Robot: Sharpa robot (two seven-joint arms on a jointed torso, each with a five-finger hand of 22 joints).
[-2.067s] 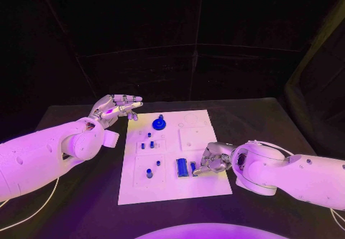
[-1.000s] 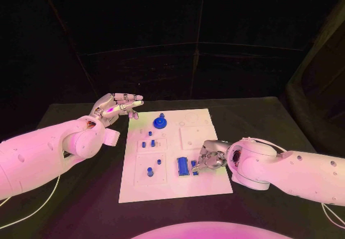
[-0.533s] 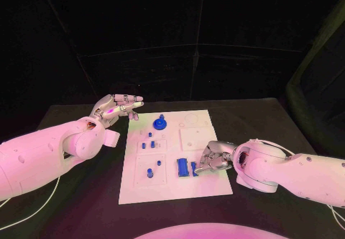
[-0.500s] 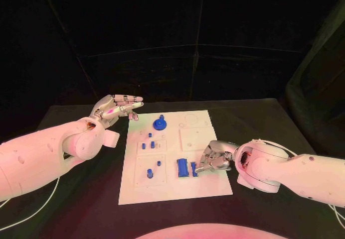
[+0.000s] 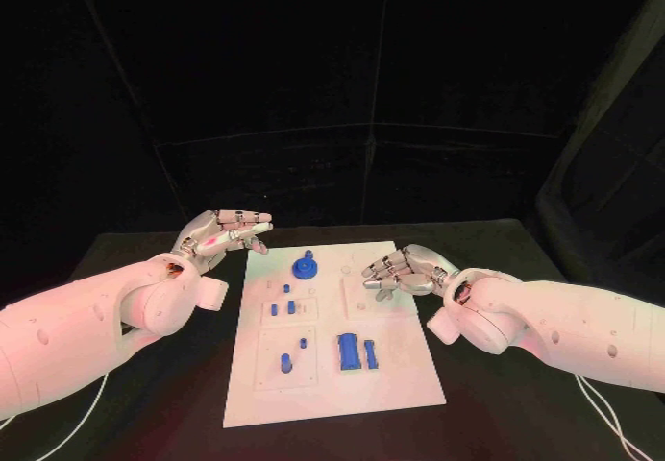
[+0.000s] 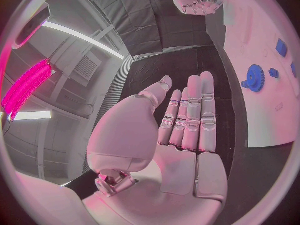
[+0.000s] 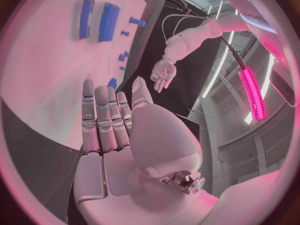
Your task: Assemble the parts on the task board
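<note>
Head view, listed left to right: left hand [image 5: 218, 230], raised over the black table [image 5: 153, 252] just off the far left corner of the task board [image 5: 332, 384], fingers extended and apart, holding nothing; the left wrist view shows the same hand [image 6: 181, 130] flat, fingers straight and side by side, palm bare. Task board: white plate lying lengthwise at table centre, its near end fully in view. Parts on it: a round blue knob-like piece [image 5: 307, 265] at the far left; several small blue pegs [image 5: 285, 308] in the left column, too small to tell upright from lying; two long blue blocks [image 5: 352, 351] side by side near the middle, toward the near end. Right hand [image 5: 398, 271], held above the far right part of the board, fingers loosely curved and spread, nothing visibly in its grasp; the board under it is hidden. Right wrist view: the same hand [image 7: 109, 122] with fingers straight, palm empty, board and blue blocks [image 7: 107, 22] beyond the fingertips.
</note>
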